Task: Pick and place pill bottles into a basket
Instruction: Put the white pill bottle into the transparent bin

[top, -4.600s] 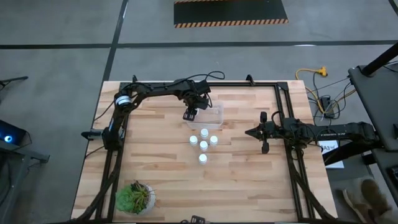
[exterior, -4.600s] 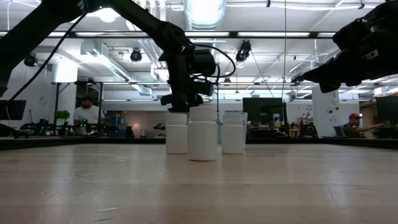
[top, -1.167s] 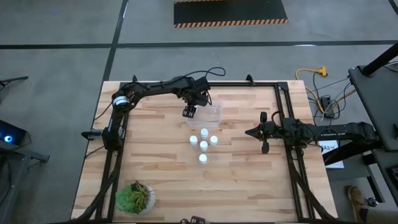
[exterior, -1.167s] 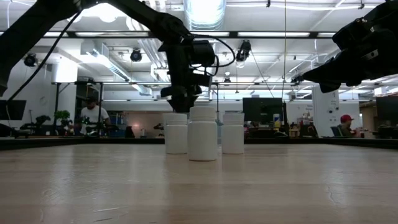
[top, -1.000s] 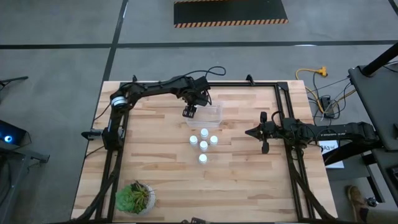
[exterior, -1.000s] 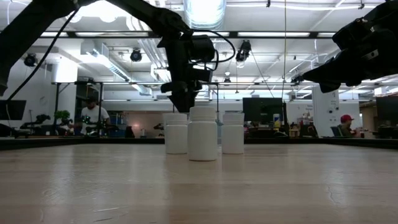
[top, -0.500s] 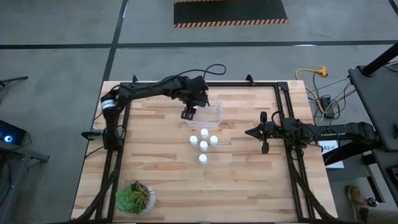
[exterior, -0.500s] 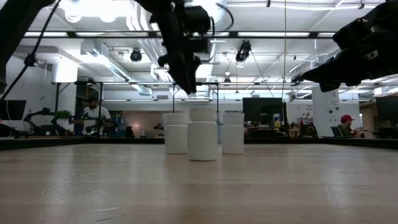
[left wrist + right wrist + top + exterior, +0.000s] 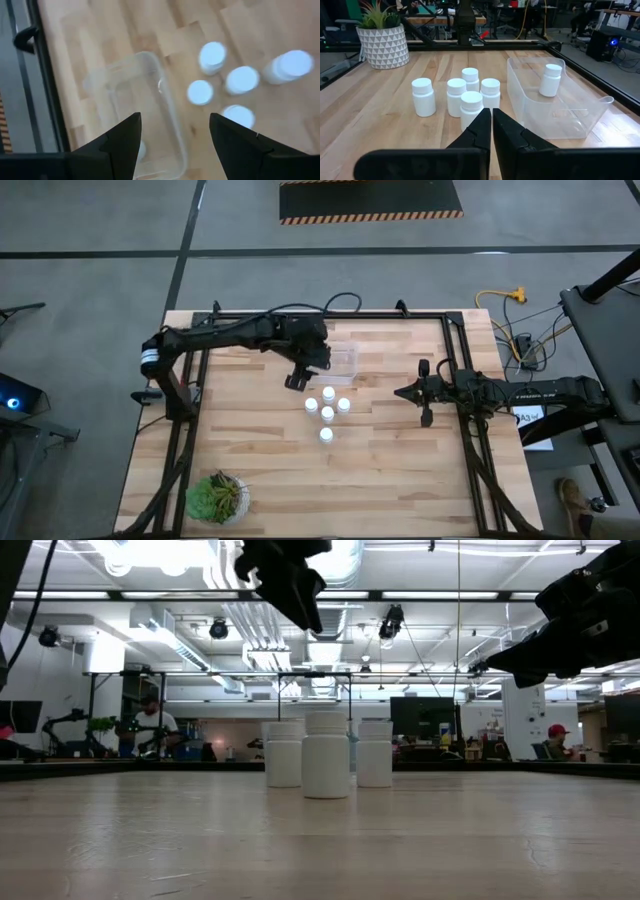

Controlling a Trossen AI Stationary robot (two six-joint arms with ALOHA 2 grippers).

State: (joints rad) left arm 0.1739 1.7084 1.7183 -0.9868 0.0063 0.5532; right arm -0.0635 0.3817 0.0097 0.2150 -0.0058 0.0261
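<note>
With one pill bottle (image 9: 550,79) in the basket (image 9: 559,116), the left hand (image 9: 296,380), open and empty, hovers beside five more (image 9: 328,413), needing to descend onto one.

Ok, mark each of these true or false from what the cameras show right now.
1. One pill bottle stands inside the basket. True.
2. Five bottles stand on the table outside the basket. True.
3. The left gripper holds a bottle. False: its open fingers are empty, above the basket and the bottles.
4. The right gripper is open. False: its fingers are shut.
5. The potted plant sits inside the basket. False: it stands at a table corner, far from the basket.
</note>
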